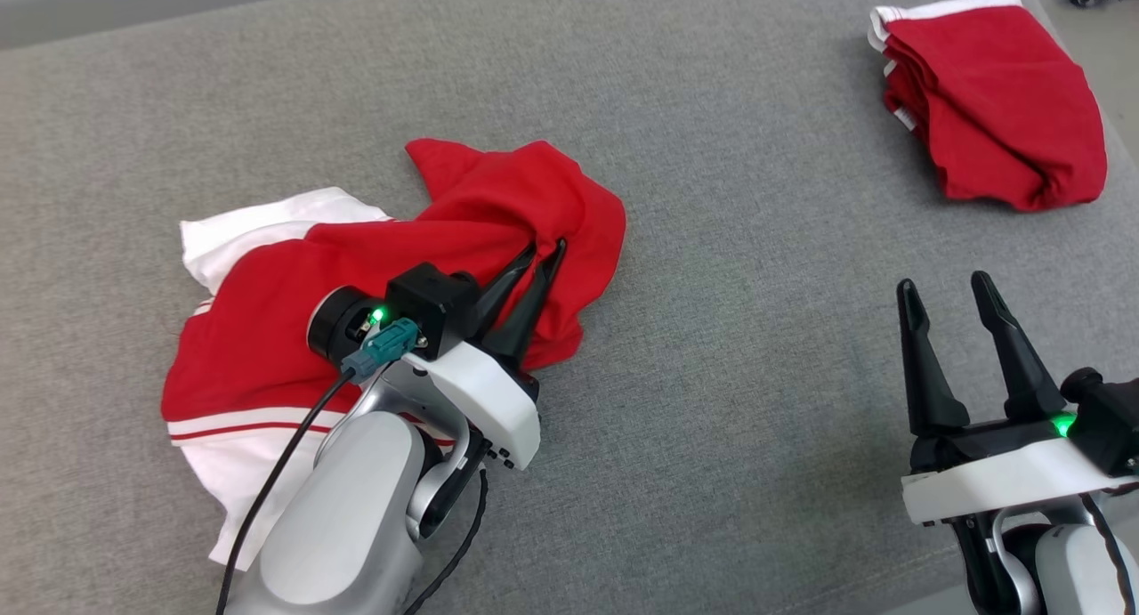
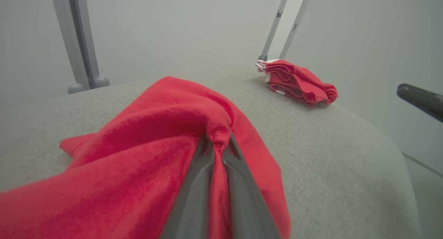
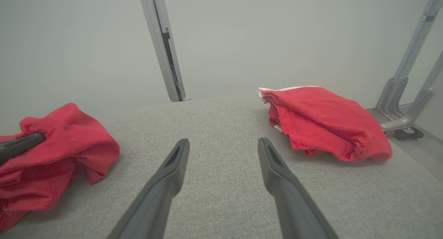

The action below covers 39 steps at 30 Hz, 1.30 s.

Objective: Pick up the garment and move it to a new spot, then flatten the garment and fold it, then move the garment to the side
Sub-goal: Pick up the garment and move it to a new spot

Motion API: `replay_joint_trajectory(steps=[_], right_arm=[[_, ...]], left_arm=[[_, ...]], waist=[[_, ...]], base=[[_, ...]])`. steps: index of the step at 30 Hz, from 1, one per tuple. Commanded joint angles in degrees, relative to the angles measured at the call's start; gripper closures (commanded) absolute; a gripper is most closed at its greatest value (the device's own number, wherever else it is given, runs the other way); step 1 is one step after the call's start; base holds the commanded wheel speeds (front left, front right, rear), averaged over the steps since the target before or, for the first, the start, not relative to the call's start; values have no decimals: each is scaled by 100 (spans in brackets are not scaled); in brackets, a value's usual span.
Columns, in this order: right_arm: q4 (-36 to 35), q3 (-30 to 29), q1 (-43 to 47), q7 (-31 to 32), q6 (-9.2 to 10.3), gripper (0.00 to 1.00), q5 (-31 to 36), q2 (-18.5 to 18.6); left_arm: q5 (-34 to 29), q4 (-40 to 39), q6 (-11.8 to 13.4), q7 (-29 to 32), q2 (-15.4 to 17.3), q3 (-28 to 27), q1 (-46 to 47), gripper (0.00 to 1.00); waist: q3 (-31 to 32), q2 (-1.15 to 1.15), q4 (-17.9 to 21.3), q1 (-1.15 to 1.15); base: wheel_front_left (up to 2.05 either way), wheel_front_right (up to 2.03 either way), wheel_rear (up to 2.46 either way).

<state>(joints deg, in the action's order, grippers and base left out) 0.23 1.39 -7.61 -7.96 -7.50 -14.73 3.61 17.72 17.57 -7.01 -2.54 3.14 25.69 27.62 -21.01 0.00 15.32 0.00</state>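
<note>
A crumpled red and white garment (image 1: 356,277) lies on the grey padded table (image 1: 730,348), left of centre. My left gripper (image 1: 545,252) is shut on a fold of its red cloth near the right edge of the heap. In the left wrist view the garment (image 2: 145,145) bunches up between the two dark fingers (image 2: 193,197), pinched at my left gripper (image 2: 219,137). My right gripper (image 1: 945,286) stands open at the lower right, apart from the cloth, with nothing between its fingers. In the right wrist view my right gripper (image 3: 223,144) points over bare table, the garment (image 3: 59,152) at the left.
A second red garment with white trim (image 1: 992,99) lies folded at the far right corner of the table, also seen as a folded pile (image 3: 325,121) and a folded pile (image 2: 297,81). Metal frame legs (image 3: 162,45) stand beyond the table's far edge.
</note>
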Motion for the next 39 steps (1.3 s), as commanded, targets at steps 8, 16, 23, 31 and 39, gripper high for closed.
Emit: replay_joint_trajectory(steps=[8, 16, 23, 31, 39], right_arm=[[228, -17, -199, -181, 1, 0, -52, -33], [366, -69, -190, -110, 1, 0, 48, 102], [348, -114, -27, 42, 1, 0, 102, 232], [296, -143, 162, 232, 1, 0, 145, 328], [251, -126, 429, 391, 1, 0, 159, 363]], left_arm=[[109, 208, 58, -393, 123, -41, 31, 0], [255, 23, 477, -896, 324, -542, -298, 0], [535, -73, 823, -1117, 647, -1245, -752, 0], [746, -189, 940, -1208, 887, -1706, -1327, 0], [833, -442, 953, -1246, 947, -1879, -1931, 0]], waist=[[-81, 0, -79, 0], [297, 0, -499, 0], [667, 0, -902, 0], [1035, 0, -1183, 0], [1424, 0, -1356, 0]], base=[[0, 0, 0], [0, 0, 0], [0, 0, 0], [0, 0, 0], [0, 0, 0]])
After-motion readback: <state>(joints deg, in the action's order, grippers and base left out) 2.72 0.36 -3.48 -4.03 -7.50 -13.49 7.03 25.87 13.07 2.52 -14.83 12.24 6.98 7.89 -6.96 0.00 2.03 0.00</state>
